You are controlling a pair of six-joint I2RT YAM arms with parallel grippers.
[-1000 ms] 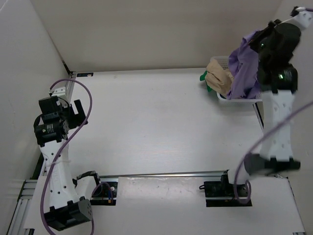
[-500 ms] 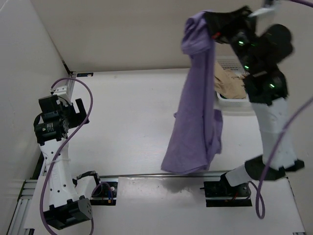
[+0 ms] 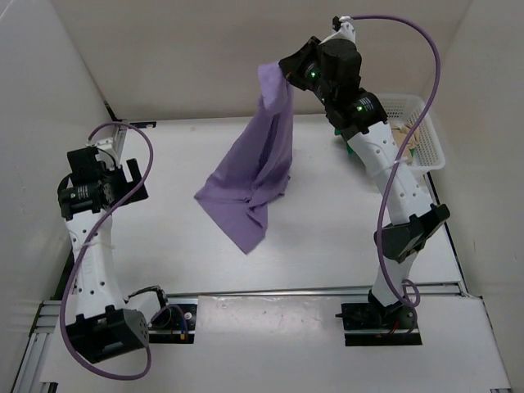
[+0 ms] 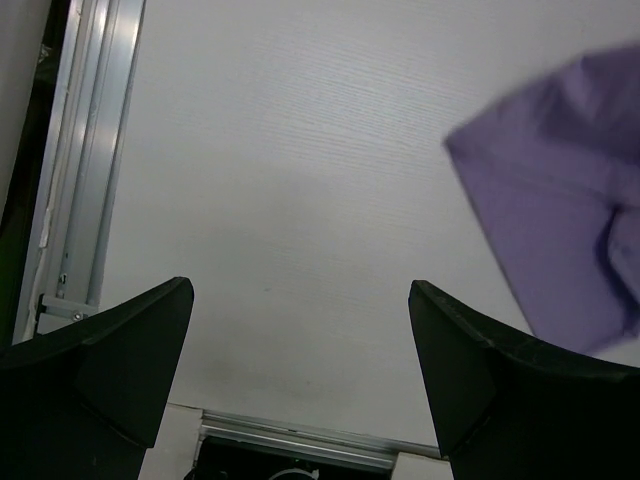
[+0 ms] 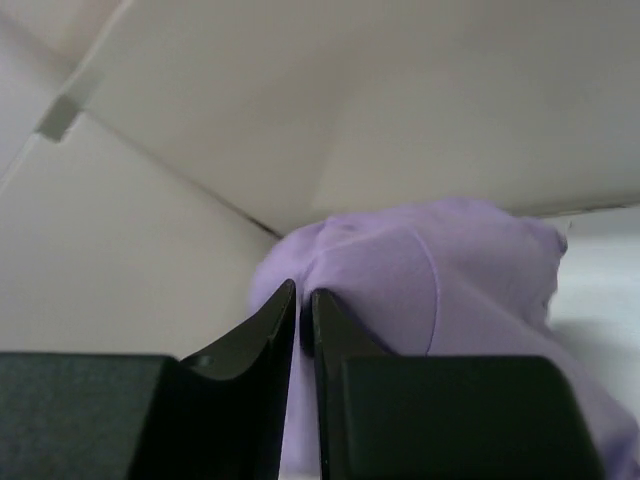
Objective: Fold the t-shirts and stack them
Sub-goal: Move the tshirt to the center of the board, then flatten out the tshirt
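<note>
Gripping the lavender shirt (image 3: 258,164) aloft, right gripper (image 5: 303,292) is well left of basket (image 3: 435,139); left gripper (image 4: 300,288) gapes.

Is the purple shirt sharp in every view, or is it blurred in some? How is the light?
Top view: the shirt is fairly sharp, the light is even, and there is no glare. Left wrist: the shirt has smeared edges, and the left fingers are dark. Right wrist: the shirt is soft and out of focus, and the right fingers are almost black.
</note>
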